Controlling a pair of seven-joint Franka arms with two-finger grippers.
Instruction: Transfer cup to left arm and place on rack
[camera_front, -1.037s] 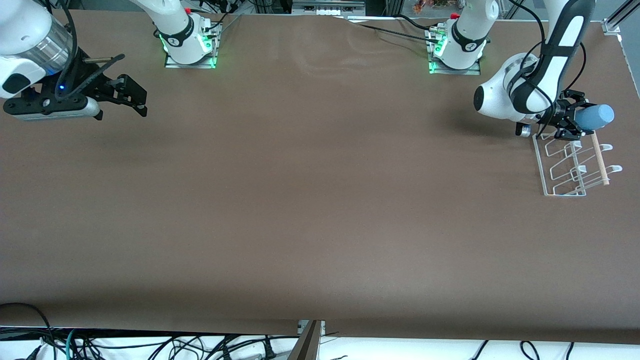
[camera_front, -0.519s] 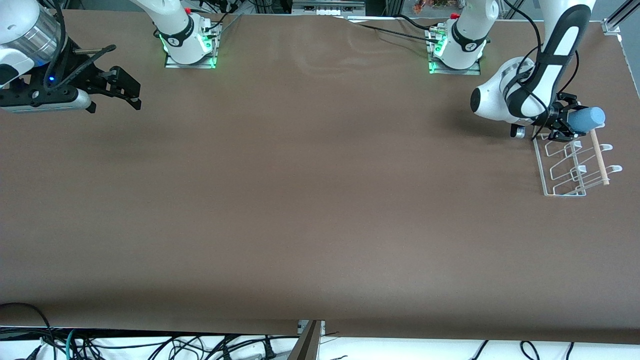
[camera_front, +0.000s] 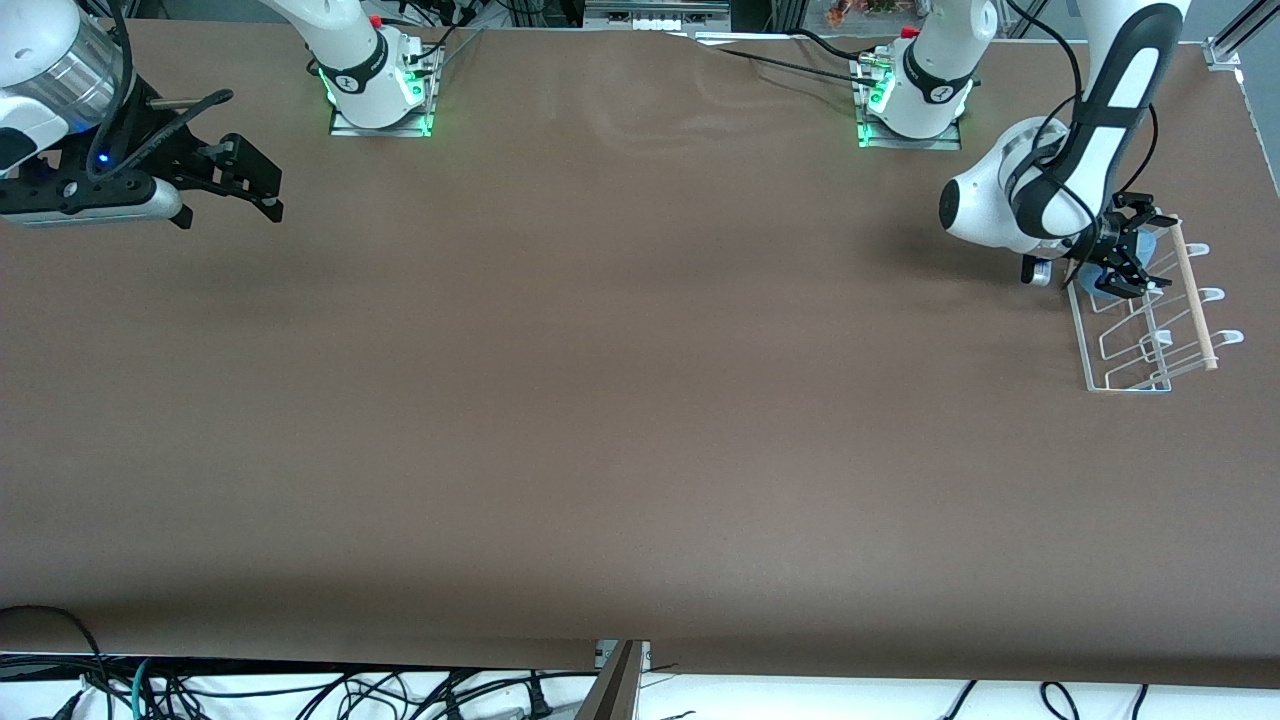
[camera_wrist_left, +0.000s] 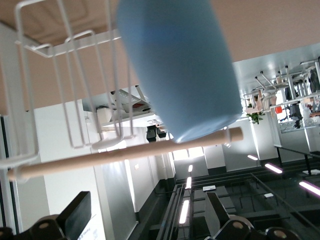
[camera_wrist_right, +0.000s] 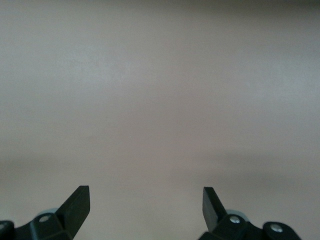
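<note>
The light-blue cup (camera_wrist_left: 175, 70) stands upside down on the white wire rack (camera_wrist_left: 75, 90), its end against the wooden dowel (camera_wrist_left: 100, 157). My left gripper (camera_wrist_left: 145, 215) is open, its fingers spread wide and apart from the cup. In the front view the left gripper (camera_front: 1130, 265) is low over the end of the rack (camera_front: 1140, 335) farthest from the front camera and hides most of the cup (camera_front: 1150, 245). My right gripper (camera_front: 265, 190) is open and empty, waiting above the table at the right arm's end; it also shows in the right wrist view (camera_wrist_right: 145, 200).
The rack stands close to the table's edge at the left arm's end, with white pegs (camera_front: 1230, 338) sticking out past the dowel (camera_front: 1195, 300). The two arm bases (camera_front: 380, 85) (camera_front: 910, 95) stand along the edge farthest from the front camera.
My left gripper came down with the cup onto the rack and opened, leaving the cup standing upside down on the rack. My right arm drew back a little earlier, then held still.
</note>
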